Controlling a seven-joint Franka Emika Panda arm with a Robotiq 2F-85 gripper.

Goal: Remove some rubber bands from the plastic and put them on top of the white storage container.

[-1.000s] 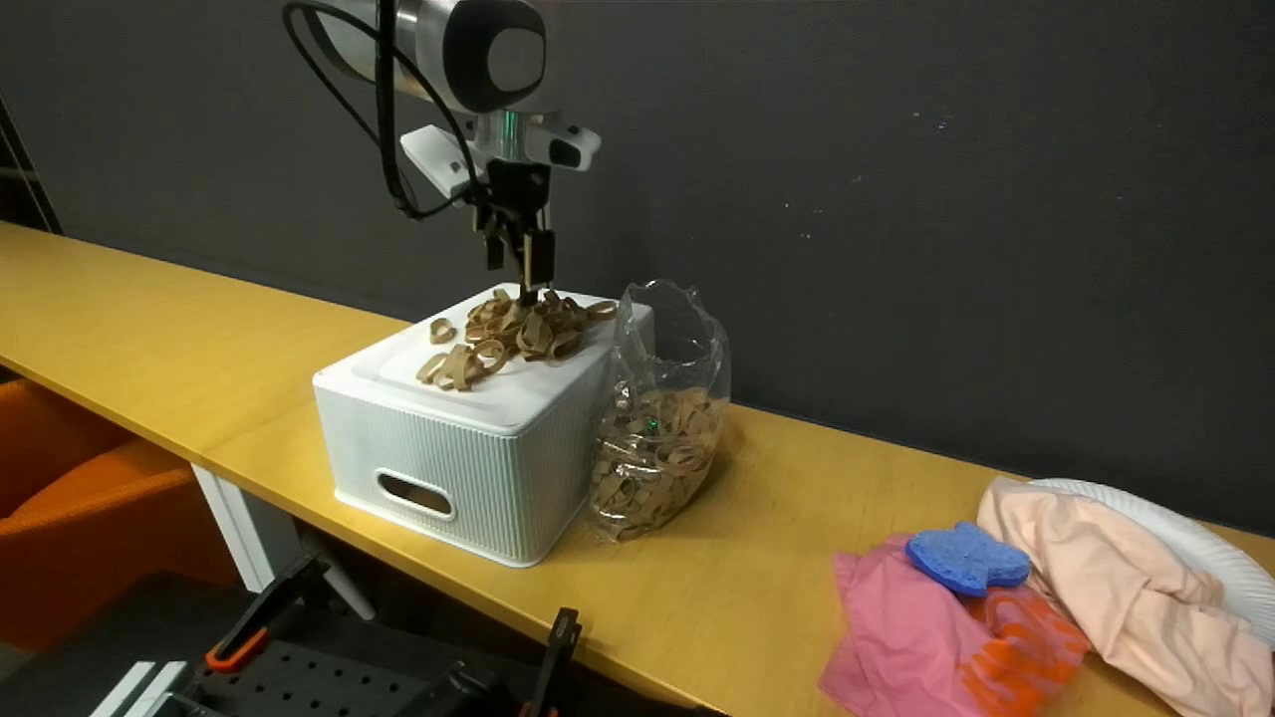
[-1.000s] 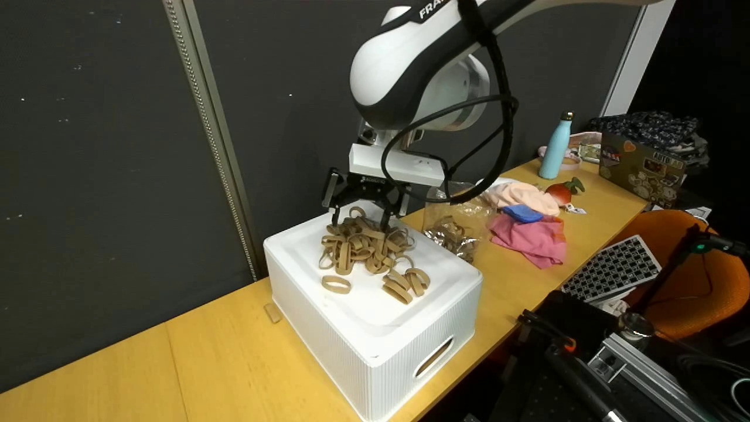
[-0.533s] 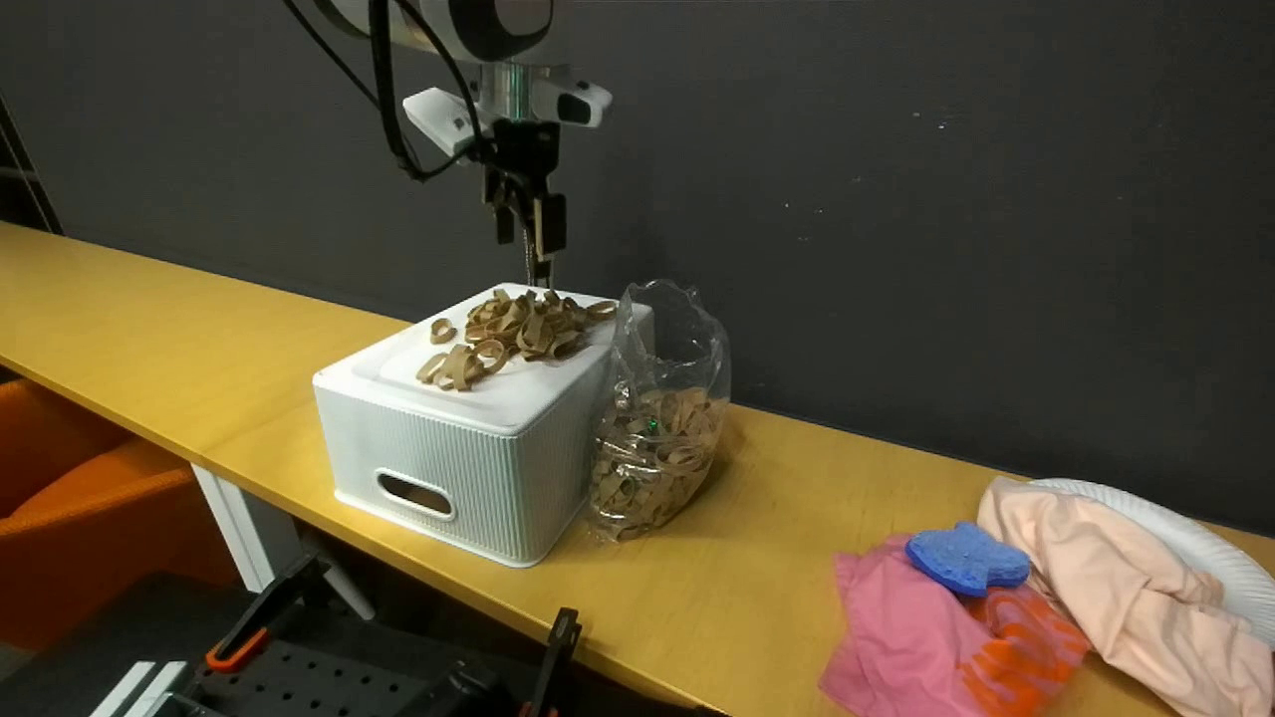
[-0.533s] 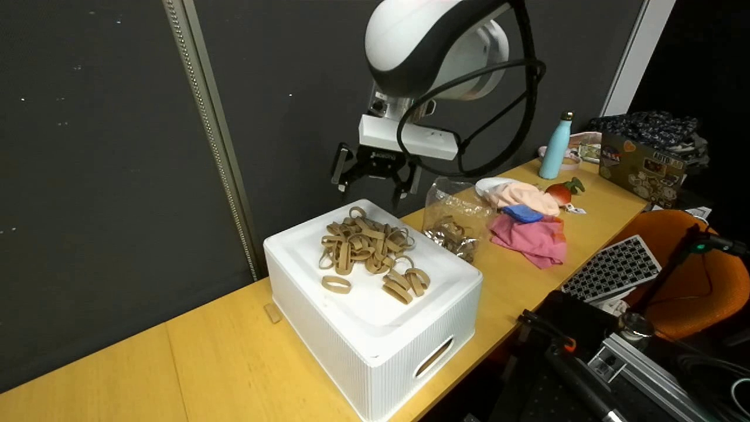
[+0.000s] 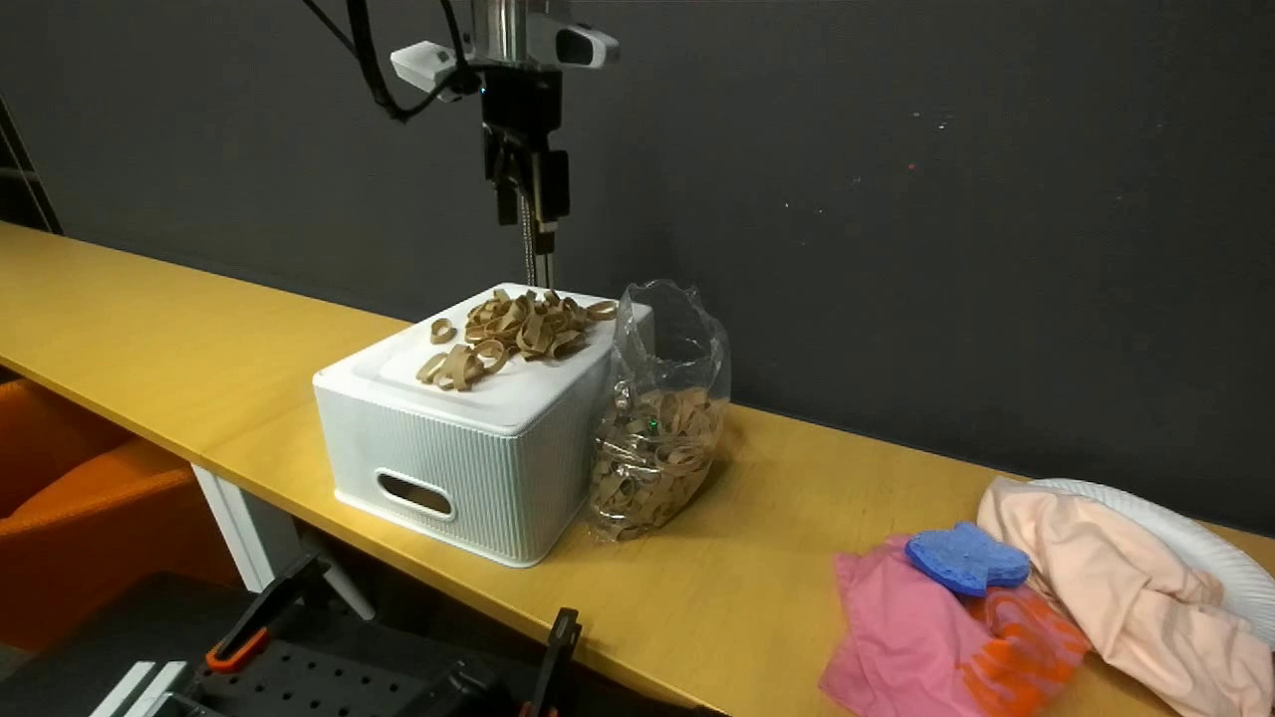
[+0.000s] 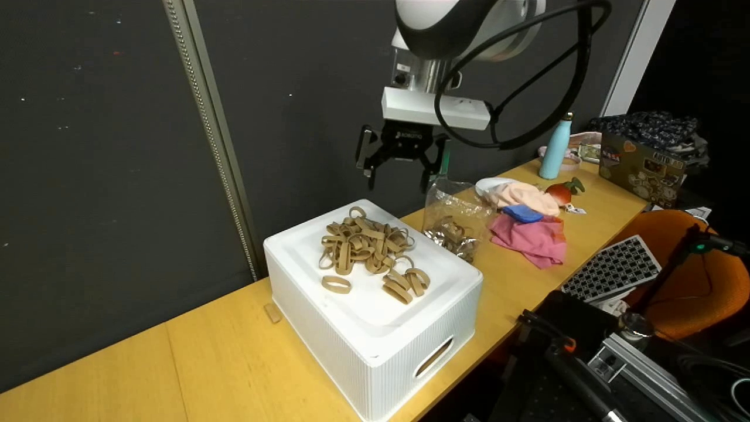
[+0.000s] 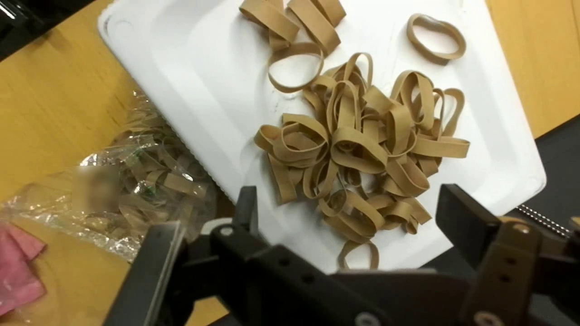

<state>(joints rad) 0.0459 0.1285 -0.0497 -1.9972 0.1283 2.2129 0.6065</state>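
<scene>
The white storage container (image 5: 438, 448) stands on the table in both exterior views (image 6: 387, 322). A pile of tan rubber bands (image 6: 363, 243) lies on its lid, with a few loose bands nearer the handle side. The wrist view shows the same pile (image 7: 358, 149) below the fingers. The clear plastic bag (image 5: 657, 468), holding more bands, stands against the container's side; it also shows in the wrist view (image 7: 158, 181). My gripper (image 6: 398, 183) is open and empty, above the lid's far end and apart from the bands; its fingers spread wide in the wrist view (image 7: 349, 194).
A pink cloth (image 5: 906, 637), a blue sponge (image 5: 966, 558), a peach cloth (image 5: 1116, 578) and a blue bottle (image 6: 555, 146) are further along the table. A dark wall (image 5: 896, 199) stands close behind. A small tan piece (image 6: 272, 312) lies beside the container.
My gripper has risen from among the bands on the lid to well above them, shifting toward the bag side. It stays open. The bands, container and bag have not moved.
</scene>
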